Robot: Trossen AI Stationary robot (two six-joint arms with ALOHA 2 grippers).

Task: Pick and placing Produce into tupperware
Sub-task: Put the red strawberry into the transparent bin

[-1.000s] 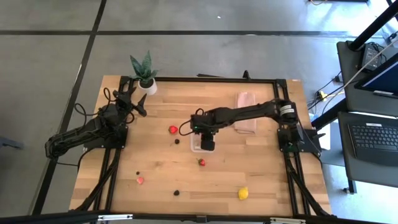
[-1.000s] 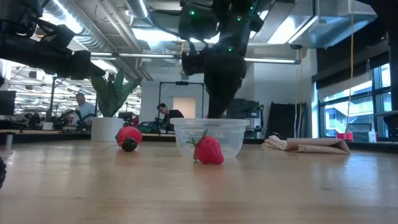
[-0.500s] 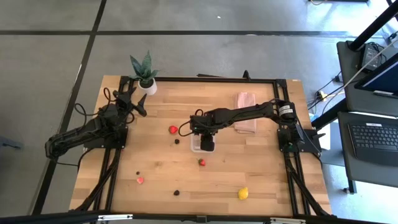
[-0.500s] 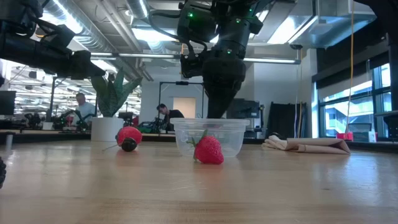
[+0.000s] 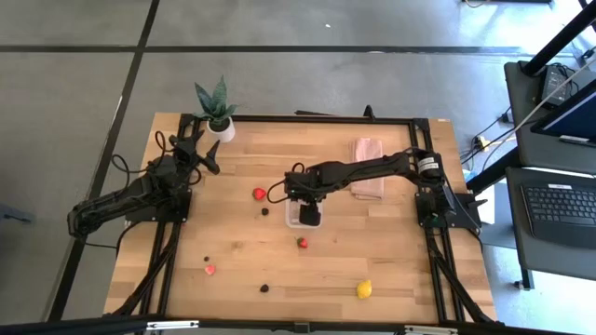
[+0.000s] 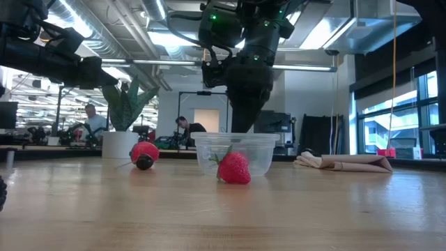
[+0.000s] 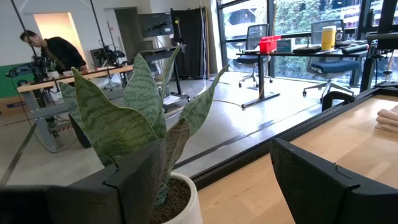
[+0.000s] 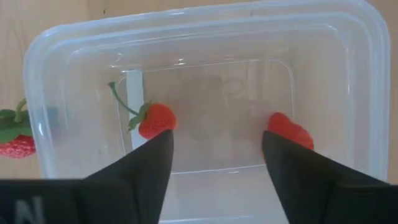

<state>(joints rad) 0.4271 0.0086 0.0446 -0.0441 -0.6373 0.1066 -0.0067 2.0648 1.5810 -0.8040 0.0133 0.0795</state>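
The clear tupperware [image 5: 296, 215] stands on the table's middle; it also shows in the low view [image 6: 235, 152]. My right gripper [image 5: 309, 217] hangs open just above it, fingers pointing down into its opening [image 8: 214, 162]. Two red strawberries [image 8: 155, 119] [image 8: 289, 132] lie on the tupperware's floor [image 8: 217, 93], between and beside my fingers. Other produce lies loose on the table: a strawberry [image 5: 302, 243] just near of the tupperware, a strawberry [image 5: 259, 194] and a dark berry [image 5: 265, 211] to its left, and a lemon [image 5: 364, 289]. My left gripper [image 5: 198, 149] waits open by the plant.
A potted plant [image 5: 216, 110] stands at the far left corner, close before my left gripper [image 7: 211, 180]. The pinkish cloth [image 5: 369, 180] lies right of the tupperware. Small berries [image 5: 206, 260] [image 5: 264, 288] and a pinkish piece [image 5: 209, 270] lie near the front edge. People show beyond the table.
My right gripper has opened wider over the tupperware. The loose produce and the tupperware have kept still.
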